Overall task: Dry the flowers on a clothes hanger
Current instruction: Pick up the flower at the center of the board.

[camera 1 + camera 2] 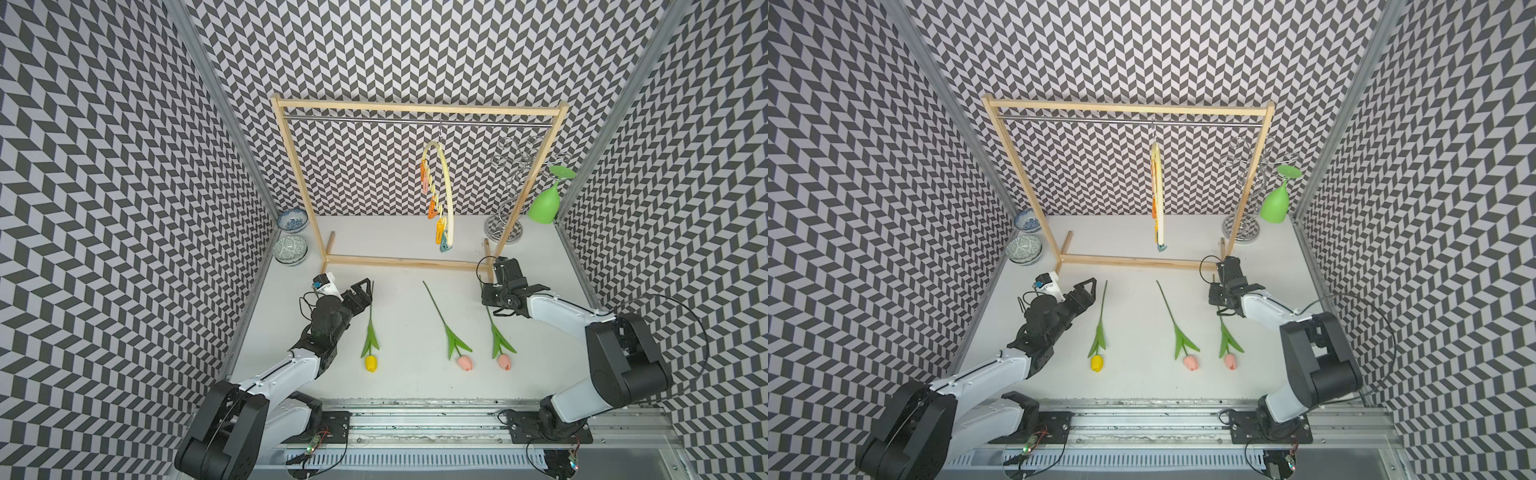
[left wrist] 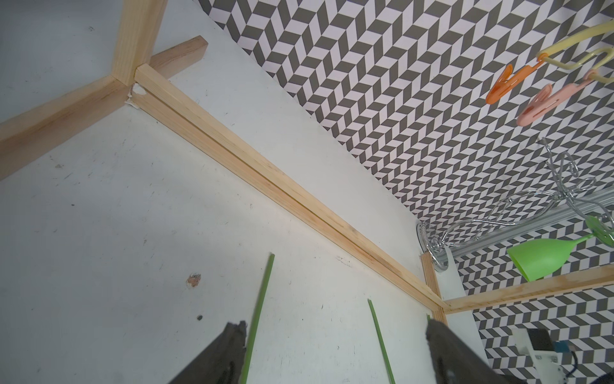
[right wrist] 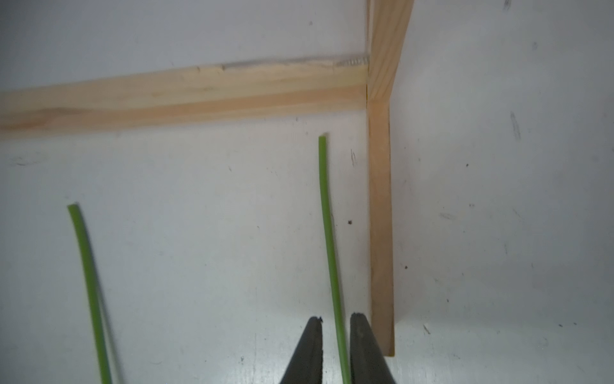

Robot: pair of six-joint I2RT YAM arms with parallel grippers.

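Observation:
Three flowers lie on the white table with their blooms toward the front: a yellow tulip, a pink tulip in the middle and a pink tulip on the right. The pale yellow clothes hanger hangs by its hook from the rack's rail, with several small clothespins on it. My left gripper is open and well above the table, and the yellow tulip's stem runs just inside one finger. My right gripper straddles the right pink tulip's stem, jaws narrowed with a thin gap on one side.
The wooden rack stands across the back, its base bar just beyond the stem ends. A silver wire stand and an upturned green glass are at the back right. Two patterned bowls sit at the back left.

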